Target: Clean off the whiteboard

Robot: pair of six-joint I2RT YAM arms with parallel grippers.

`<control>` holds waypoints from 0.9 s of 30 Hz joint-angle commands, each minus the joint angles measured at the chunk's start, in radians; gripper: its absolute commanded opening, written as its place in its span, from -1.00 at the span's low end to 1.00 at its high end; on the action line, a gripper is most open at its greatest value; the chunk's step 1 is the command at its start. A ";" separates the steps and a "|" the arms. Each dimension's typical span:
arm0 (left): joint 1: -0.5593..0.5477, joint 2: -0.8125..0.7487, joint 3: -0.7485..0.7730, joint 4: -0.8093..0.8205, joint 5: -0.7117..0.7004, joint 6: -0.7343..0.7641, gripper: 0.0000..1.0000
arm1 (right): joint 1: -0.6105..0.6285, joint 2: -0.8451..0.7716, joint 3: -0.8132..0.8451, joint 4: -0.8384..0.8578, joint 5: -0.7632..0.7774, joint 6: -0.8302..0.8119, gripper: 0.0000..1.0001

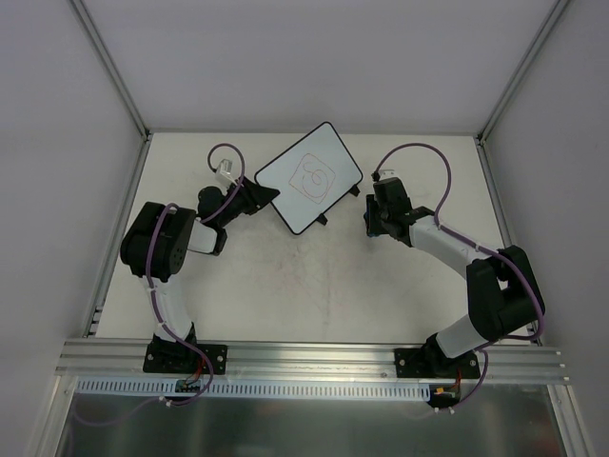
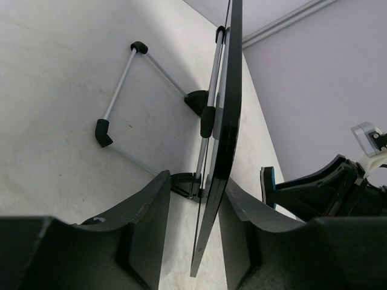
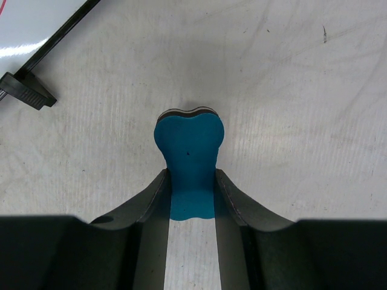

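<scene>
The whiteboard [image 1: 309, 178] stands tilted at the back middle of the table, with a faint red scribble on it. My left gripper [image 1: 262, 197] is at its left corner. In the left wrist view the board's black edge [image 2: 225, 139] runs between my jaws [image 2: 195, 199]; the right finger touches it and a gap shows at the left finger. My right gripper [image 1: 373, 217] is to the board's right, shut on the blue eraser [image 3: 188, 145], which hangs just above the table. The board's lower edge shows in the right wrist view [image 3: 24, 24].
The board's wire stand [image 2: 121, 78] and black feet [image 3: 27, 90] rest on the white table [image 1: 314, 286]. Grey walls and metal rails [image 1: 114, 76] enclose the table. The right gripper with the eraser [image 2: 269, 184] shows beyond the board in the left wrist view.
</scene>
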 commanded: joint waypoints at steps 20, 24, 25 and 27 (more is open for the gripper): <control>-0.013 0.000 0.040 0.359 0.038 0.001 -0.60 | 0.007 0.029 0.183 0.034 -0.121 0.076 -1.00; -0.013 0.005 0.043 0.364 0.044 -0.001 -0.61 | 0.007 0.095 0.302 0.032 -0.166 0.091 -1.00; -0.013 0.005 0.043 0.364 0.044 0.001 -0.62 | 0.007 0.111 0.350 0.032 -0.199 0.093 -1.00; -0.013 0.008 0.048 0.364 0.049 -0.002 -0.63 | 0.007 0.159 0.398 0.029 -0.214 0.096 -1.00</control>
